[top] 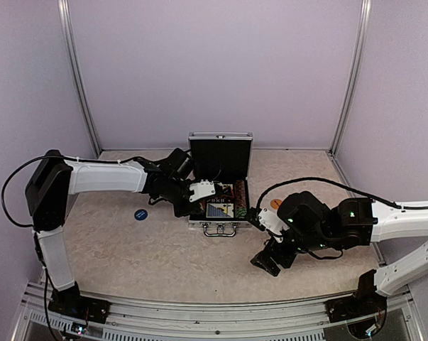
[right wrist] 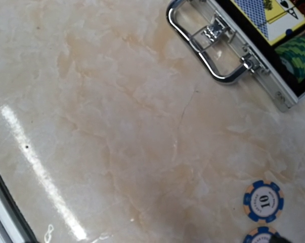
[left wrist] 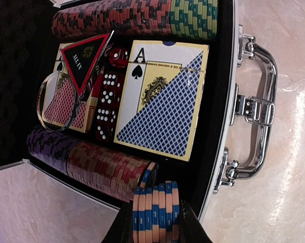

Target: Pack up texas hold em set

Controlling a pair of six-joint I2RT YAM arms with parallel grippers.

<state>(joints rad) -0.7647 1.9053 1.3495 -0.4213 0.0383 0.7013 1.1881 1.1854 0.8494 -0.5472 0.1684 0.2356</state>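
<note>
Case (top: 199,223): ribbed silver, black-lined, open at mid-table, lid (top: 220,155) upright on the far side, handle (left wrist: 261,109) toward the arms.

Contents:
- Blue deck (left wrist: 162,98) and red deck (left wrist: 66,98) lie flat, with red dice (left wrist: 107,104) in a column between them.
- One chip row (left wrist: 132,17), red-black and green, runs along the right wall.
- A second row (left wrist: 91,164), purple and red, runs along the left wall.

Left jaws: narrow, clamped on a short stack of blue-and-cream chips (left wrist: 155,210), held over the near end of the left row.

Right jaws: wide, holding nothing, low over the table (right wrist: 117,126) by the case's near right corner.

Loose on table:
- Two blue chips (right wrist: 263,201) lie below the right jaws, one cut off by the frame edge.
- Blue disc (top: 140,214) lies left of the case.
- Orange disc (top: 275,203) lies right of it.
</note>
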